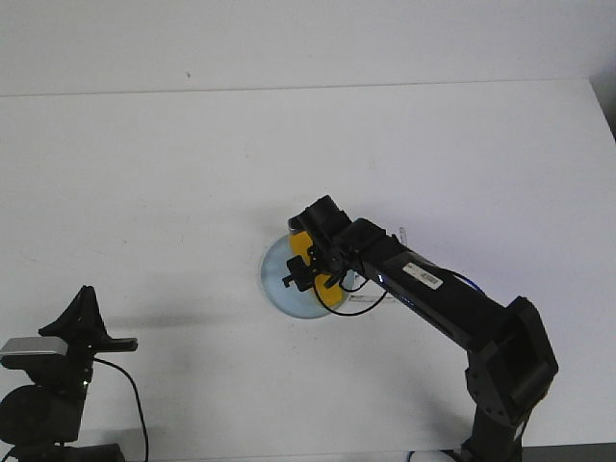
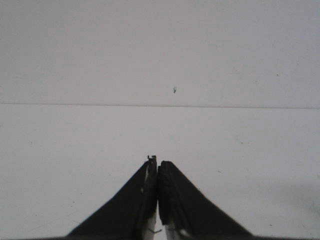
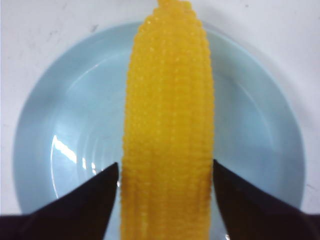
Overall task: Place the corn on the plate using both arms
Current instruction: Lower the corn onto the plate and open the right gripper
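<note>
**Corn over plate, release under way**

Left side: the left gripper (image 2: 158, 200) sits well apart from the plate (image 1: 279, 274), toward the near left corner of the table (image 1: 144, 173). Its wrist view shows the two fingers pressed together with nothing between them and only bare white surface ahead. It appears to have no part in the current step.

Centre: the plate lies on the table, roughly mid-table. The corn (image 3: 169, 125) lies lengthwise across the plate, its tapered end reaching just past the far rim in the right wrist view. Whether the cob rests on the plate floor or hangs just above it cannot be told.

Right side: the right gripper (image 3: 165, 195) is over the plate with one finger on each flank of the cob. The fingers are opening, so it reads as letting go of the corn.

Assessment: transport looks complete; the corn is positioned at the plate. Remaining, by judgement: finish parting the fingers and withdraw the right arm without dragging the cob off.
</note>
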`<state>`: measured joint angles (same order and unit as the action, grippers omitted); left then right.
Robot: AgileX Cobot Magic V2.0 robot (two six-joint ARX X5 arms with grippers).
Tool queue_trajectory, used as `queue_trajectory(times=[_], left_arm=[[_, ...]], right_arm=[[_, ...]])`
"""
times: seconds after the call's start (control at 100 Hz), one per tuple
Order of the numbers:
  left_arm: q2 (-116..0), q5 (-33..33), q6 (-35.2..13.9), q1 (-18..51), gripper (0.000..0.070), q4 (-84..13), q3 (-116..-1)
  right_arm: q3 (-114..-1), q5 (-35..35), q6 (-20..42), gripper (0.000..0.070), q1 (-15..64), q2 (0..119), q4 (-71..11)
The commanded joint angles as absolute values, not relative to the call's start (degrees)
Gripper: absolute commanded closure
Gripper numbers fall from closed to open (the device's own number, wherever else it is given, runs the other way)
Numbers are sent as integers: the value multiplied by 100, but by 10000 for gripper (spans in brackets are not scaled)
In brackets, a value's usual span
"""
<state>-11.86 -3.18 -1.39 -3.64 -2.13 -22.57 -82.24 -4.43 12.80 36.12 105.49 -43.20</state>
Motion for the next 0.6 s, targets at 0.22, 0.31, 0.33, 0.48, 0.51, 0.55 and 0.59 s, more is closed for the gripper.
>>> queue_trajectory(times=[0.22,0.31,0.33,0.48,0.51,0.55,0.59], left_arm=[[-1175,-318,-86,-386,699,-132,-2294],[-1175,-318,-86,-386,699,-132,-2294],[-1175,-318,-86,-386,699,-132,-2294],[-1175,-318,-86,-386,699,-132,-2294],[-1175,-318,-86,-386,699,-132,-2294],[-1175,-318,-86,-386,699,-132,-2294],[-1175,-318,-86,-386,699,-132,-2294]], right_arm=[[-8289,-349,1367,191,3712,10447,-4320],[-8289,-71,1358,191,3712,10230,-4250],[-8289,-8,1350,191,3712,10191,-4235],[-8278,569,1120,194,3706,9843,-4093],[-8272,666,1009,197,3697,9780,-4053],[-8243,794,840,205,3671,9673,-3981],[-8211,867,714,209,3638,9581,-3924]])
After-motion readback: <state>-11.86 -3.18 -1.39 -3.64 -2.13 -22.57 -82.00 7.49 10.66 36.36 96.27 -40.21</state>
